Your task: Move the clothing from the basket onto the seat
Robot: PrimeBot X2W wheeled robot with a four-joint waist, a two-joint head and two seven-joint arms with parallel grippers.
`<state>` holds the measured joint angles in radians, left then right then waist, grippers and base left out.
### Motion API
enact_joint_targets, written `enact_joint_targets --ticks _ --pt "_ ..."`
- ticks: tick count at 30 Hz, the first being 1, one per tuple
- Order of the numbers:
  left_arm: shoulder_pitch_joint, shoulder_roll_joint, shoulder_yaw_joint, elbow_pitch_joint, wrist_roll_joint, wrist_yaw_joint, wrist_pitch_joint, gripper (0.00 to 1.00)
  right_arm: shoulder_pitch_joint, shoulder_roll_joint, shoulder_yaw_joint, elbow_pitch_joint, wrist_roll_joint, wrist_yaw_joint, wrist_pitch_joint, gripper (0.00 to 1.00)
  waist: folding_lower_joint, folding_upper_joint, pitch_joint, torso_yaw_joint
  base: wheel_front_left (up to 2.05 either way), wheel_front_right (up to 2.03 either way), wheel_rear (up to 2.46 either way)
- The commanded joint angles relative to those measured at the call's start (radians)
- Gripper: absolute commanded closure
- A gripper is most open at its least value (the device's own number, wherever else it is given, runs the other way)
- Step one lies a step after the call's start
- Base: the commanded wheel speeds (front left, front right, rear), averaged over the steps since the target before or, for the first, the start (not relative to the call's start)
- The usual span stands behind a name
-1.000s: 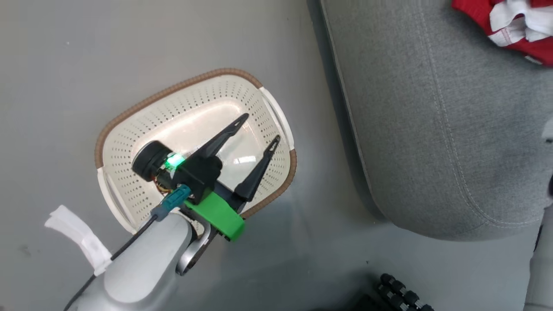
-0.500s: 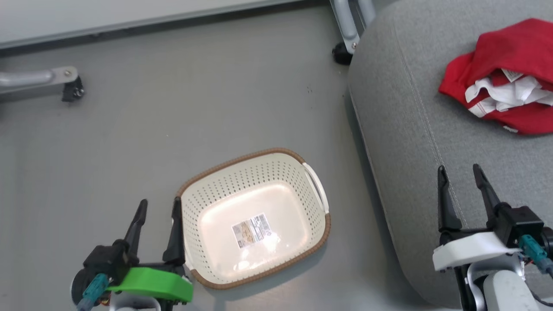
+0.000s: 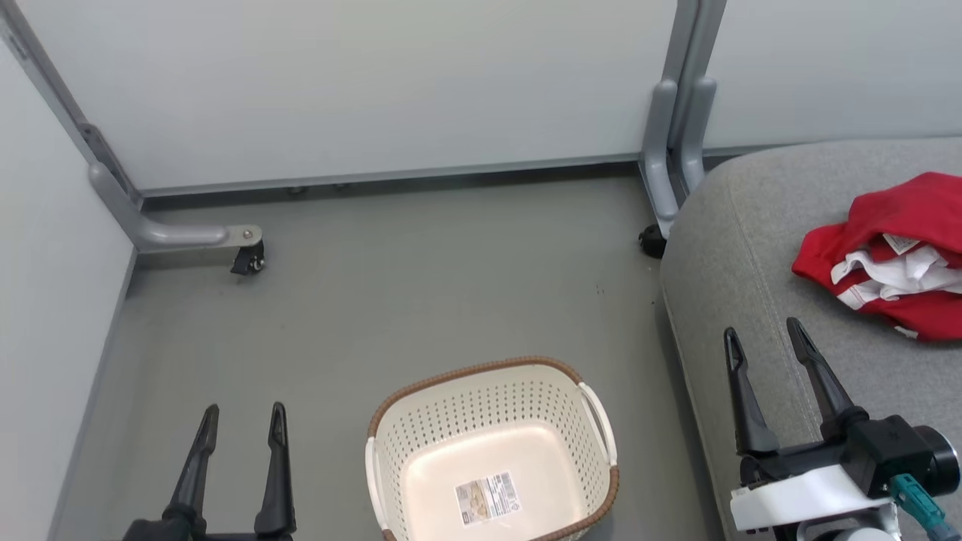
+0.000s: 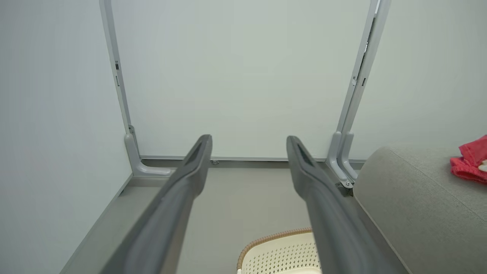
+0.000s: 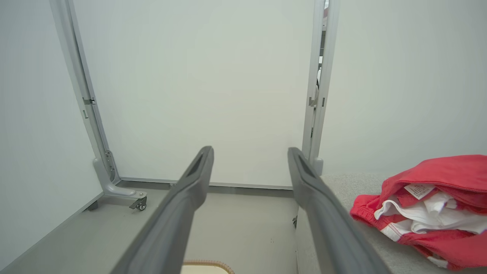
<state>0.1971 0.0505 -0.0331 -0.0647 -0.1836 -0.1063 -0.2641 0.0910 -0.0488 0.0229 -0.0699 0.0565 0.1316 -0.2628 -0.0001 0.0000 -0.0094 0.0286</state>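
Observation:
The red clothing (image 3: 890,252) with white trim lies bunched on the grey seat (image 3: 751,248) at the right, also seen as clothing (image 5: 430,205) and clothing (image 4: 470,160) in the wrist views. The cream basket (image 3: 488,451) stands on the floor at the bottom centre, holding nothing but a sticker (image 3: 487,497). My left gripper (image 3: 242,412) is open at the lower left, left of the basket. My right gripper (image 3: 763,334) is open over the seat's front edge, short of the clothing. Both hold nothing.
Pale partition panels close off the back and left. A grey metal foot with a caster (image 3: 244,259) stands at the back left, and a grey post (image 3: 676,113) with a caster stands beside the seat's corner. Grey floor (image 3: 421,278) lies between the basket and the panels.
The head camera has tilted up, so basket and seat sit lower in the picture. The left gripper withdrew from over the basket to its left; the right gripper came into view over the seat.

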Motion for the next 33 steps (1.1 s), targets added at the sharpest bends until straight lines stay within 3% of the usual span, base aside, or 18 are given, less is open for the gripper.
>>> enact_joint_targets --ticks 1,9,28,29,33 --pt "0.033 0.001 -0.001 -0.008 -0.002 0.000 0.000 0.00 0.026 -0.003 -0.001 -0.011 -0.003 -0.002 -0.003 0.00 0.0001 0.0000 -0.067 0.023 0.00 0.00 0.00" --pt "0.101 0.001 -0.025 0.032 0.026 0.004 0.000 0.00 0.116 -0.003 0.007 0.012 -0.012 -0.002 -0.003 0.00 0.0001 0.0000 -0.099 0.003 0.00 0.00 0.00" --pt "0.071 0.001 -0.034 0.056 0.010 0.022 0.000 0.00 0.117 -0.003 -0.016 0.035 0.002 -0.002 -0.003 0.00 0.0001 0.0000 -0.122 -0.012 0.00 0.00 0.00" --pt "0.082 -0.001 -0.036 0.062 0.009 0.019 0.000 1.00 0.112 0.000 -0.014 0.039 0.002 0.000 0.000 1.00 0.0001 0.0000 -0.121 -0.013 0.00 0.00 0.00" --pt "0.085 -0.002 -0.037 0.102 0.005 0.019 0.000 1.00 0.117 0.005 -0.010 0.076 0.005 0.000 0.001 1.00 0.0001 0.0000 -0.121 -0.013 0.00 0.00 0.00"
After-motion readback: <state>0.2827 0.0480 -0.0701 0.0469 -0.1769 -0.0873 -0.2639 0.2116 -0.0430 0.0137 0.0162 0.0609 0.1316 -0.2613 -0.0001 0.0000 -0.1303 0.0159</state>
